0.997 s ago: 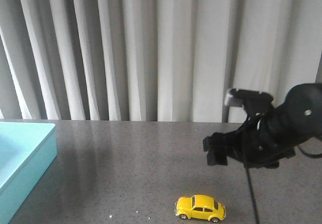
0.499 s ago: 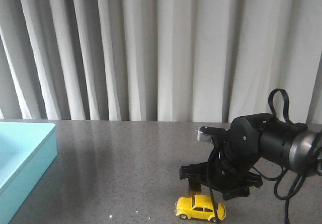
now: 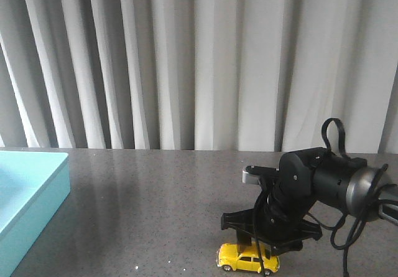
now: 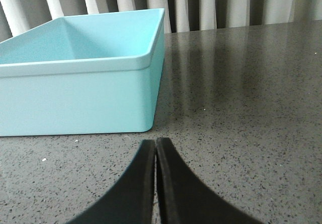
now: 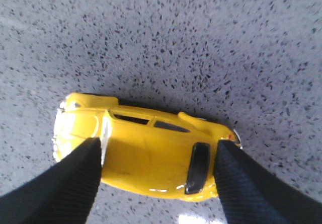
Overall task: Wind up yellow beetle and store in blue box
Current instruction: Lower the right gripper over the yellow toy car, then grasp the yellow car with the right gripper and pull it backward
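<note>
The yellow beetle (image 3: 235,262) stands on its wheels on the grey table near the front edge, right of centre. My right gripper (image 3: 252,249) has come down right over it. In the right wrist view the car (image 5: 146,158) lies crosswise between the two fingers, one over the bonnet end and one at the rear window end; the right gripper (image 5: 159,146) is open around it. The blue box (image 3: 28,190) stands at the far left. In the left wrist view this box (image 4: 80,95) is close ahead, and my left gripper (image 4: 155,144) is shut on nothing, low over the table.
The speckled grey table (image 3: 149,208) stretches between box and car. A pale pleated curtain (image 3: 186,59) hangs behind it. Black cables (image 3: 339,227) loop off the right arm toward the right edge.
The right arm swung down and left from above the table until its gripper sits over the beetle. The car and the box have not moved.
</note>
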`<act>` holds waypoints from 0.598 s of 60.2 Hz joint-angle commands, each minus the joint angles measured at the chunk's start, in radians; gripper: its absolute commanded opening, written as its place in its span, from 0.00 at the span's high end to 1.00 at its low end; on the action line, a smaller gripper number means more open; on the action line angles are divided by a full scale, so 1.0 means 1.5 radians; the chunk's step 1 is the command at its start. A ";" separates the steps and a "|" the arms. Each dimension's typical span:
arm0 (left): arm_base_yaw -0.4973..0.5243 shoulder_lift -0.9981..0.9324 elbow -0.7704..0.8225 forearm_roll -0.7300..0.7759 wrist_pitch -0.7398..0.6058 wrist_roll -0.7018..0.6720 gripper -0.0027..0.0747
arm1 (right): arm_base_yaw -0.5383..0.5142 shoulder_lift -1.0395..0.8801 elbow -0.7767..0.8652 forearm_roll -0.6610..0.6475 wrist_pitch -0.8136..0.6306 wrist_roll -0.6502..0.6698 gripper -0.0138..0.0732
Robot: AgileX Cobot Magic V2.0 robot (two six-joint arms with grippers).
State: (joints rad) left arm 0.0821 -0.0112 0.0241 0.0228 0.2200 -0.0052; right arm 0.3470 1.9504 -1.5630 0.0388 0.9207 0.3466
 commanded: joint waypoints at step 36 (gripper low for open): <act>-0.003 -0.004 -0.006 -0.002 -0.054 -0.006 0.97 | -0.002 0.015 -0.017 -0.182 0.196 -0.002 0.44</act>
State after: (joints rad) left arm 0.0821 -0.0112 0.0241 0.0228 0.2200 -0.0052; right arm 0.3492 1.9747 -1.5971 -0.1157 1.0685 0.3560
